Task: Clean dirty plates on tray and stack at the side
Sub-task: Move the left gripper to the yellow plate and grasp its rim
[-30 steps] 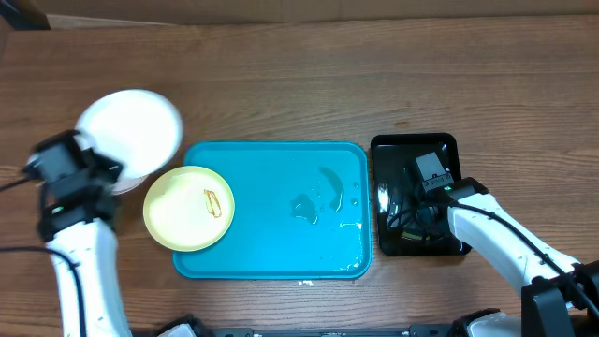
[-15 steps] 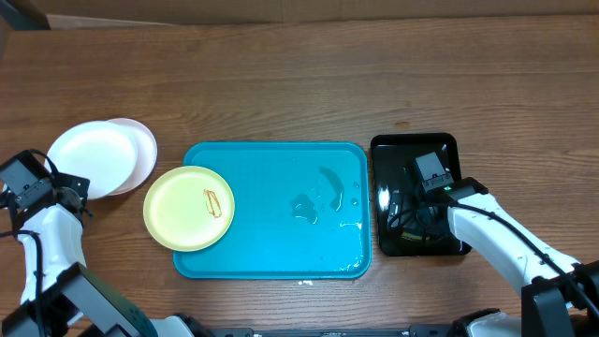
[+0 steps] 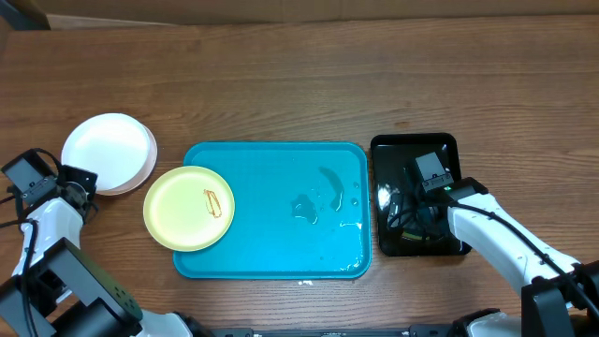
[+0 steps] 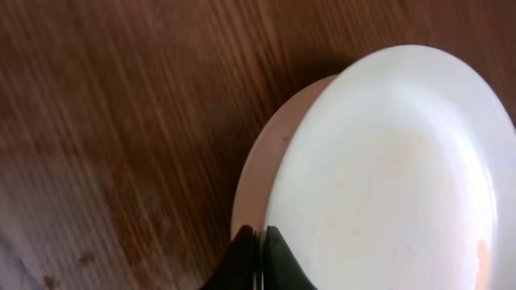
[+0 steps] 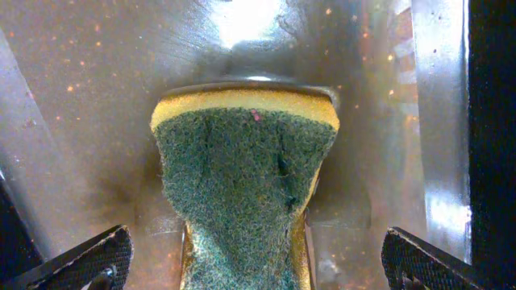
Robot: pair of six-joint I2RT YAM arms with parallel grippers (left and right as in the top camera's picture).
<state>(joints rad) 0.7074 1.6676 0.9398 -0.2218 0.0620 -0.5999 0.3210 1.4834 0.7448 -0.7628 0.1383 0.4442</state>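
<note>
Two white plates lie stacked on the table left of the tray: the top white plate (image 3: 105,148) (image 4: 387,161) sits on the lower one (image 3: 148,167) (image 4: 266,161), shifted a little. My left gripper (image 3: 89,185) (image 4: 262,242) is shut on the top plate's near rim. The yellow-green plate (image 3: 188,207), with an orange-brown smear, rests over the left end of the turquoise tray (image 3: 281,253). My right gripper (image 3: 412,211) (image 5: 258,266) is open and straddles a green-and-yellow sponge (image 5: 242,177).
The sponge lies in a narrow glossy black tray (image 3: 440,145) (image 5: 81,121) right of the turquoise tray. Water puddles (image 3: 314,201) sit on the turquoise tray's right half. A cardboard edge runs along the table's far side.
My left arm has lowered the white plate, which was held up, onto the other white plate and slid it right over it. The right arm has not moved.
</note>
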